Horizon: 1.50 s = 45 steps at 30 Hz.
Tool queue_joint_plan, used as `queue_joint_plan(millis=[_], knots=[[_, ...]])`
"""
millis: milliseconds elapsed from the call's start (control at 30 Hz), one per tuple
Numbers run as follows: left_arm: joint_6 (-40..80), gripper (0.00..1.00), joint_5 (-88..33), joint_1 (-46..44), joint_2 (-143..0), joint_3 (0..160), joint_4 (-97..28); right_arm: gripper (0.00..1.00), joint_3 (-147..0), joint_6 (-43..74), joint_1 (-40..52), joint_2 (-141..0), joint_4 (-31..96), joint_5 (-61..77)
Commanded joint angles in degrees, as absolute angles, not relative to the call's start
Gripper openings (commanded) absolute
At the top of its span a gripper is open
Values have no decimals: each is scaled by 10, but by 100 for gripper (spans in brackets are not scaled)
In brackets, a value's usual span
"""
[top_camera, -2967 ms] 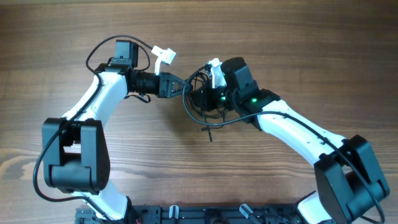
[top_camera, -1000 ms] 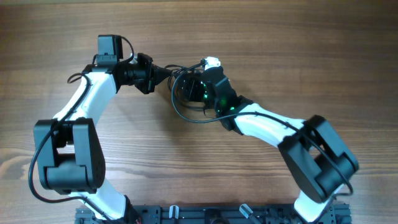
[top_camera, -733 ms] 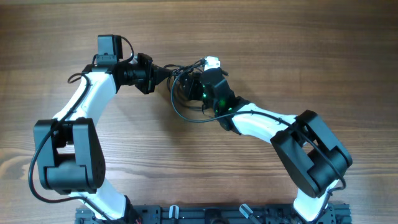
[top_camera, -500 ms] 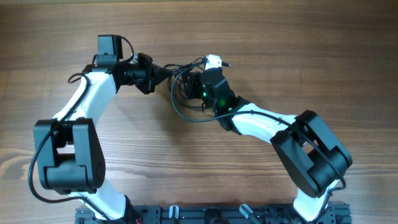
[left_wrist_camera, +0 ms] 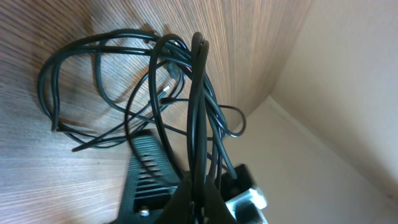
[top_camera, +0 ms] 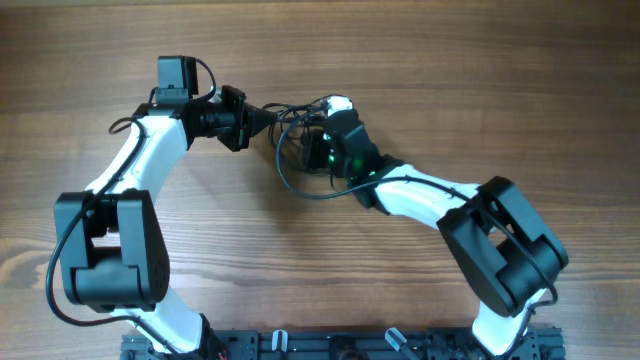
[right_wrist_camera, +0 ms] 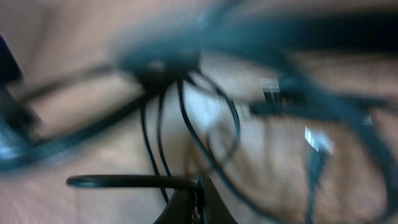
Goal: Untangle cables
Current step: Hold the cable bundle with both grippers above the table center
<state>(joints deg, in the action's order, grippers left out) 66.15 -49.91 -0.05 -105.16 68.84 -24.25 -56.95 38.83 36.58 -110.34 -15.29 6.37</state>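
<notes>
The wooden table (top_camera: 500,70) is carrying both arms. The left arm (top_camera: 150,150) is reaching toward 2 o'clock and the right arm (top_camera: 430,195) toward 10 o'clock, meeting just off the table's centre toward 12 o'clock. The cables (left_wrist_camera: 196,112) are bunching between them, one loop sagging toward 6 o'clock. The left gripper (left_wrist_camera: 198,198) is clenching several strands; the right gripper (right_wrist_camera: 194,205) (its view is blurred) is pinching one black strand.
</notes>
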Motion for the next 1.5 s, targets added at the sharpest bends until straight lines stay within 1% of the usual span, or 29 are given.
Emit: queue_joint_plan(millis=[0,67,200,267,367,433,533,600,700,733,800,833,933,1000,1067,1200,1333,1400,1467], knots=[[662,4,-479,0,-1049,689,-243,4,-569,356,329,-1051,-66,167],[653,4,-479,4,-1049,689,-243,4,-569,354,303,-1010,37,186],[644,4,-467,13,-1049,689,-243,4,-569,320,266,-959,168,185],[616,4,-457,15,-1049,689,-243,4,-569,304,250,-942,204,185],[565,4,-445,15,-1049,689,-243,4,-569,300,232,-934,224,185],[455,4,-436,15,-1049,689,-248,4,-569,299,223,-934,228,185],[300,4,-435,15,-1049,689,-291,4,-569,299,217,-934,239,164],[233,4,-436,14,-1049,689,-308,4,-569,299,217,-934,250,138],[154,4,-436,14,-1049,689,-310,5,-569,299,217,-934,262,133],[130,4,-436,14,-1049,689,-305,8,-569,299,217,-934,266,133],[92,4,-448,14,-1049,689,-292,26,-569,296,217,-934,272,133],[73,4,-461,14,-1049,689,-286,31,-569,286,217,-934,276,133],[17,4,-524,14,-1049,689,-277,39,-582,273,215,-925,312,134],[-5,4,-552,14,-1049,689,-277,47,-596,247,211,-912,338,145],[-14,4,-564,14,-1049,689,-277,56,-618,212,205,-893,364,186],[-25,4,-580,14,-1049,689,-277,61,-645,193,202,-867,362,290],[-92,4,-664,14,-1049,689,-293,68,-649,192,202,-867,346,328],[-134,4,-695,14,-1049,689,-309,68,-648,171,204,-875,346,344],[-163,4,-712,14,-1049,689,-319,72,-648,130,207,-887,346,378]])
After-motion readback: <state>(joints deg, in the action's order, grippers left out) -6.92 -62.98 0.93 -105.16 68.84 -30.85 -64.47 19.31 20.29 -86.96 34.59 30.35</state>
